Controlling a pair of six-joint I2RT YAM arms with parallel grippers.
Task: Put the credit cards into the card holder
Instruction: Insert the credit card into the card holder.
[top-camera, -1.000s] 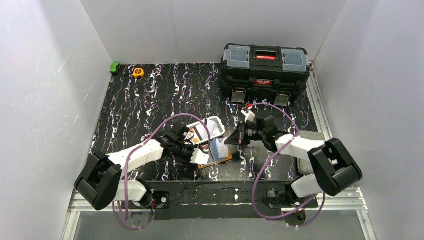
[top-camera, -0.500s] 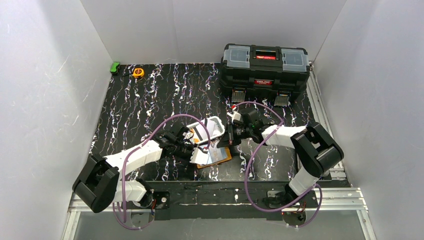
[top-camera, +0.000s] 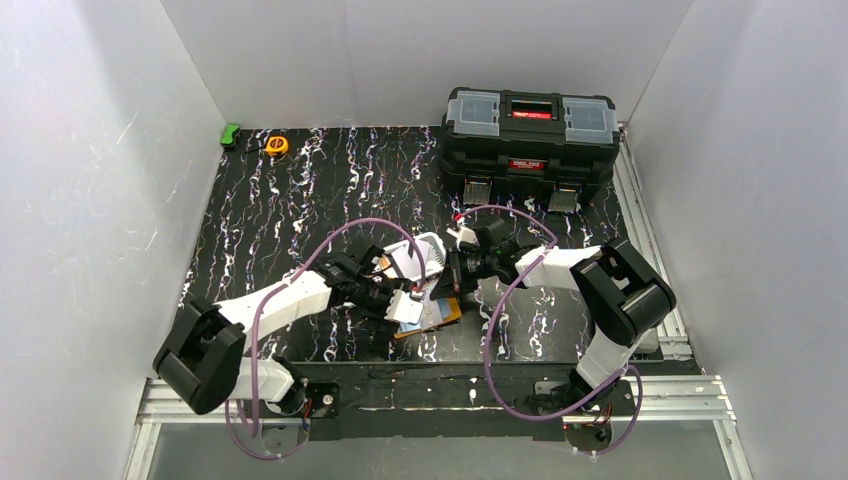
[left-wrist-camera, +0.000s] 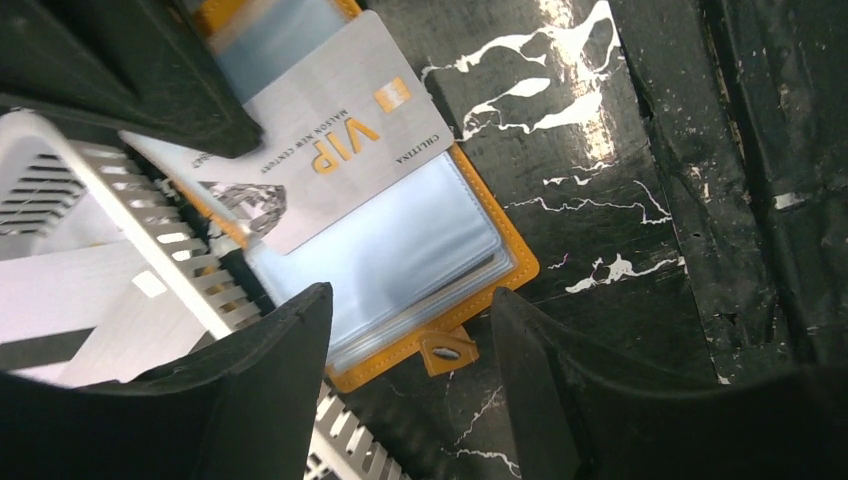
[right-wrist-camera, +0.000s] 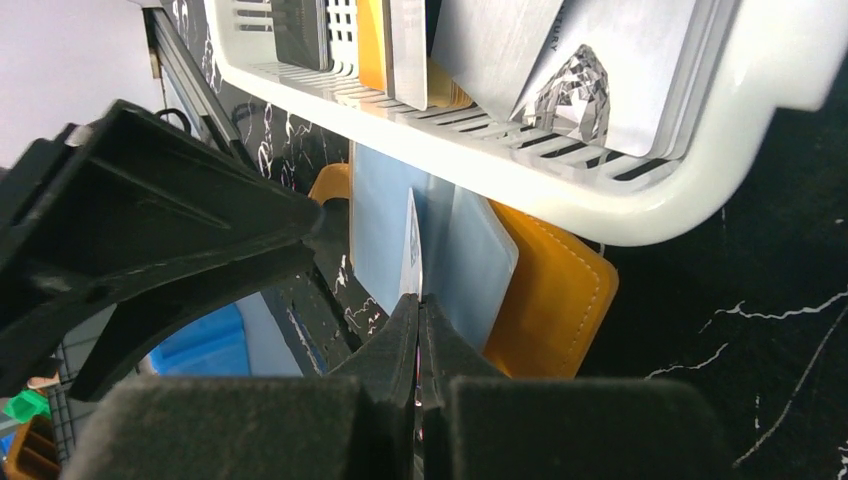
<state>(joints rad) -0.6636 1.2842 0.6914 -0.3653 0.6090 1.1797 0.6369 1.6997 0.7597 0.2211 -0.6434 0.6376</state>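
Note:
The card holder (left-wrist-camera: 420, 240) lies open on the black table, orange rim toward me, snap tab (left-wrist-camera: 445, 350) to the left, grey-blue clear pockets up. A silver credit card marked VIP (left-wrist-camera: 330, 150) lies slanted across its pockets. My right gripper (right-wrist-camera: 418, 300) is shut on that card, which shows edge-on (right-wrist-camera: 413, 235) in the right wrist view against the holder (right-wrist-camera: 550, 300). My left gripper (left-wrist-camera: 410, 300) stands open just above the holder's left end, its fingers (left-wrist-camera: 560, 380) either side of the snap tab, holding nothing. From above, both grippers (top-camera: 447, 275) meet at the holder (top-camera: 447, 312).
A white slotted basket (right-wrist-camera: 620, 200) with several more cards (right-wrist-camera: 600, 70) stands directly behind the holder, touching it. A black toolbox (top-camera: 530, 140) sits at the back right. An orange tape measure (top-camera: 276, 145) and a green object (top-camera: 230, 134) lie at the back left.
My right gripper has moved slightly left at the holder, carrying the card. My left gripper's jaws have spread apart over the holder's left end.

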